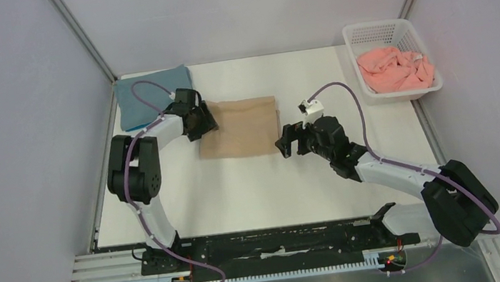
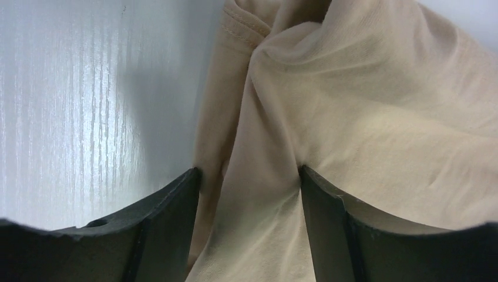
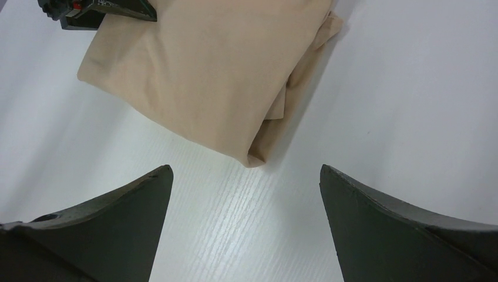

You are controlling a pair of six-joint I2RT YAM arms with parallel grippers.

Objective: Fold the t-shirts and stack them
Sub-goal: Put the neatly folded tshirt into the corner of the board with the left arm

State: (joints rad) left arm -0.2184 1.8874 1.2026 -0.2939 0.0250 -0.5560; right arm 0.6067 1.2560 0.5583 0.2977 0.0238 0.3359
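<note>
A folded tan t-shirt (image 1: 242, 127) lies in the middle of the table. My left gripper (image 1: 210, 121) is at its left edge, jaws apart, with a raised ridge of the tan cloth (image 2: 382, 117) between the fingertips (image 2: 249, 173); both tips touch fabric. My right gripper (image 1: 283, 140) hovers open just off the shirt's right near corner (image 3: 205, 70), with only bare table between its fingers (image 3: 246, 170). A folded slate-blue t-shirt (image 1: 148, 96) lies at the back left. A salmon-pink t-shirt (image 1: 397, 69) sits crumpled in the basket.
The white slatted basket (image 1: 380, 25) stands at the back right corner. Grey walls close in the table on the left, back and right. The left arm's elbow (image 1: 137, 170) stands near the table's left edge. The left gripper's body (image 3: 100, 9) shows in the right wrist view.
</note>
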